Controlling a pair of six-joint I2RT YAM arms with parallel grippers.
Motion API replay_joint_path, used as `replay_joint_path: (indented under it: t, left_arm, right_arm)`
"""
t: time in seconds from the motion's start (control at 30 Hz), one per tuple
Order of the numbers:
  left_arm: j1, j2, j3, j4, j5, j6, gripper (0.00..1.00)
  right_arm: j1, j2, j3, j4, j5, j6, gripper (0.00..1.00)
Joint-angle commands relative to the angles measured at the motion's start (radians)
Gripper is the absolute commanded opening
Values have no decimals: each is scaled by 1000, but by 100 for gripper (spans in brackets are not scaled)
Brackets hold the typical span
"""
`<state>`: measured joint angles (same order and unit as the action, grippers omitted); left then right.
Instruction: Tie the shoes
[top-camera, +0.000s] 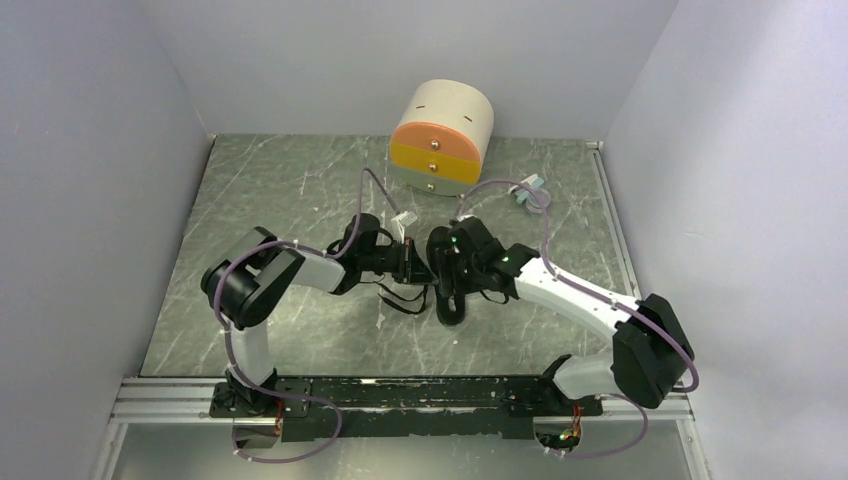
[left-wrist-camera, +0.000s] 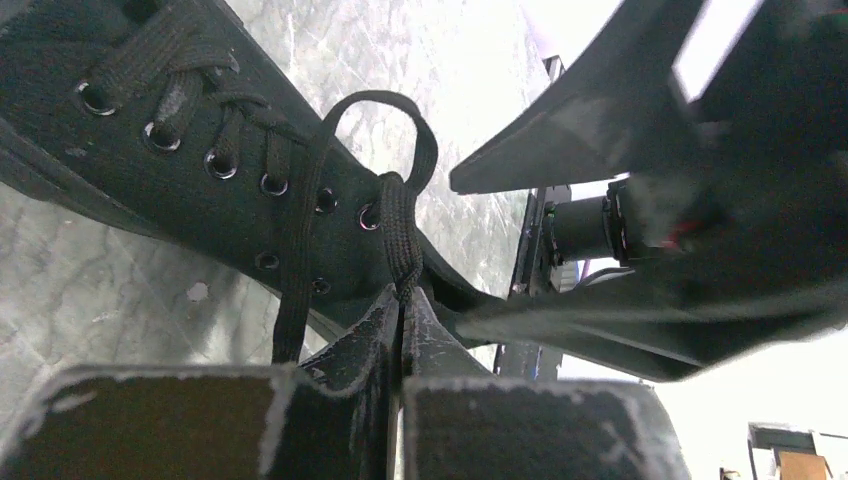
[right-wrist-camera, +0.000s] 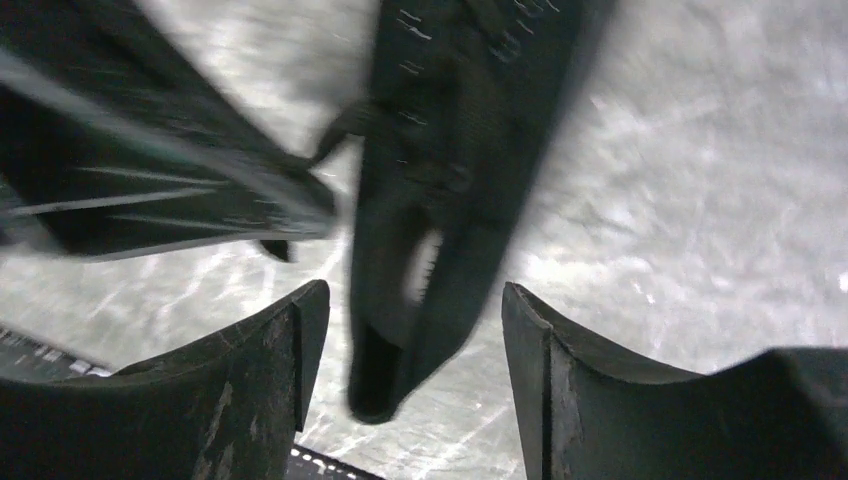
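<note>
On the table (top-camera: 280, 190), the left end effector (left-wrist-camera: 402, 312) pinches a lace (left-wrist-camera: 400, 225) of the shoe (left-wrist-camera: 170, 170), the right end effector (right-wrist-camera: 412, 300) gapes, no bow yet.

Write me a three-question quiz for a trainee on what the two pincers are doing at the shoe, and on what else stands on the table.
1. True or false: the left pincer is shut on a lace of the shoe.
2. Pick one: the right pincer is A) open, with the shoe beyond its fingers; B) shut on a lace; C) shut and empty.
3. How many drawer fronts show on the round drawer box?
Key: 1 true; 2 A; 3 three.
</note>
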<state>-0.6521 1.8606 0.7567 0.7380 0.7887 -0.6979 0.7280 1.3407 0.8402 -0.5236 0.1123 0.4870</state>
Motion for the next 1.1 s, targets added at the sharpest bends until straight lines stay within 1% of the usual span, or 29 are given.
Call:
replay_joint_path:
  t: [0.0,0.03,0.1,0.17,0.3,0.43,0.53,0.6,0.67,0.73,0.8,0.93,1.07]
  left_arm:
    - [-7,33,36,97,14,-46,5]
    - [-7,44,39,115,17,-59,5]
    - [-1,71,51,131,34,-65,5]
    - [7,98,85,98,58,-40,5]
    - [26,141,153,-65,101,91,5]
    - [60,176,217,-218,145,202,5]
    - [75,205,255,-293,164,244,5]
    - [75,222,274,-303,171,245,5]
    - [75,231,272,-274,169,222,5]
    - [75,238,266,-253,159,207,5]
    - [77,246,263,-235,154,188,5]
    - [77,253,264,-218,149,174,5]
    - [78,251,281,-285,134,221,5]
  right_arm:
    - [17,-80,69,120,-254,-297,66]
    - [30,-95,52,140,-330,-371,61]
    - [62,-117,0,237,-466,-502,50]
    - [119,-127,-66,346,-481,-551,44]
    - [214,-103,-111,490,-355,-568,41]
    - [253,-12,-122,610,-256,-540,39]
    - [280,77,-80,642,-173,-508,38]
    - [294,139,-45,655,-94,-452,38]
    - [310,188,-26,673,-9,-376,37]
    - [328,216,-27,726,22,-337,36]
    - [339,264,3,712,55,-300,36]
    - [347,351,55,669,154,-261,36]
    - [350,405,72,675,211,-245,36]
